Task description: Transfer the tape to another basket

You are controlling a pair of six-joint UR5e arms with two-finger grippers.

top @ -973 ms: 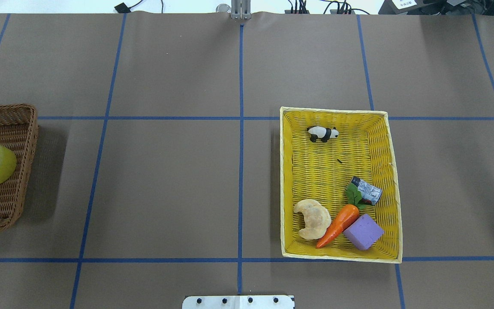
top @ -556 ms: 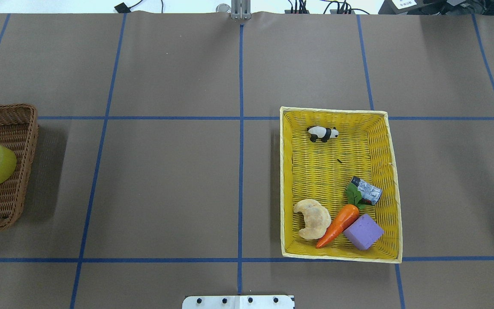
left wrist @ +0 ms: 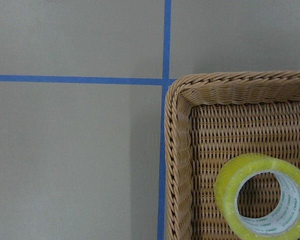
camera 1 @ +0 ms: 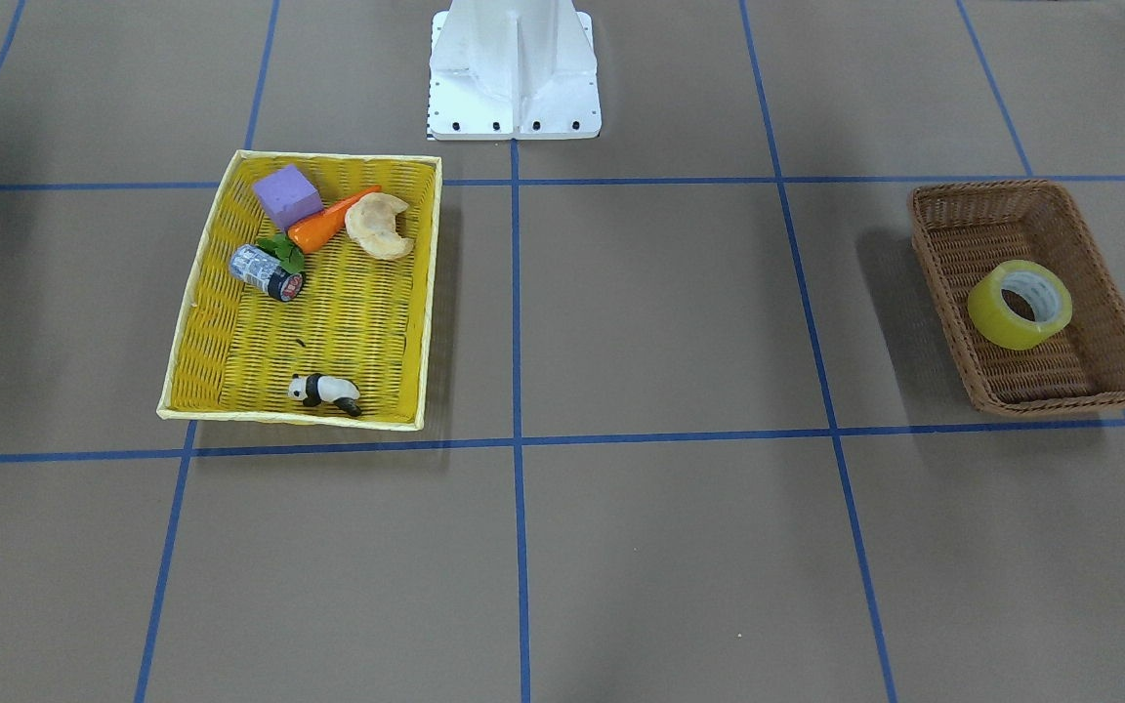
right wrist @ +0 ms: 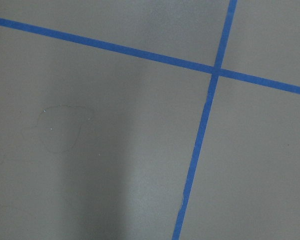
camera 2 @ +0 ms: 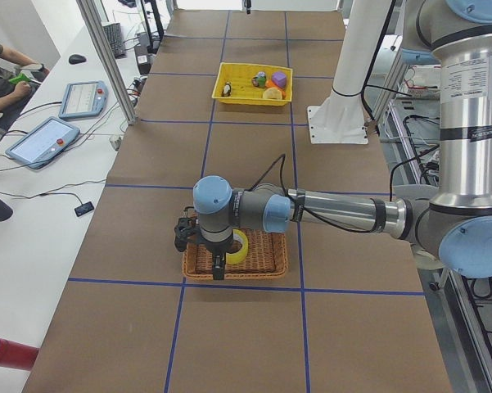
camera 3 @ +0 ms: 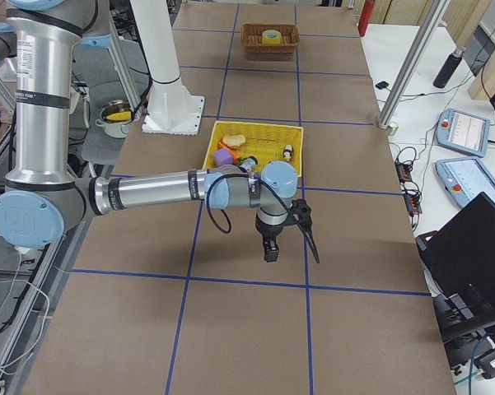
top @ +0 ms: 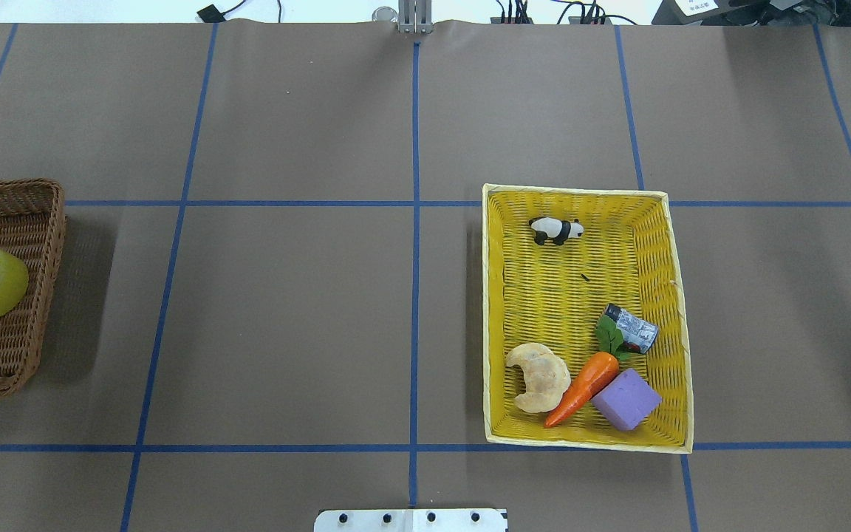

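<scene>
Yellow packing tape (camera 1: pixel 1020 305) lay in brown wicker basket (camera 1: pixel 943 244), nothing gripping it; transfer judged done. Left hand (camera 2: pixel 218 272) above basket, right hand (camera 3: pixel 269 251) over counter (camera 3: pixel 231 329); spread or pressed together, cannot tell.

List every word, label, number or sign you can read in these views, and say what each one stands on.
Nothing reads clearly enough to quote.
Green print inside the core of the tape: blurred, unreadable.
Print on the small grey-and-black roll in the yellow basket: too small.
White label on the left arm: too small.
Tablet screen at the table's edge: too small.
</scene>
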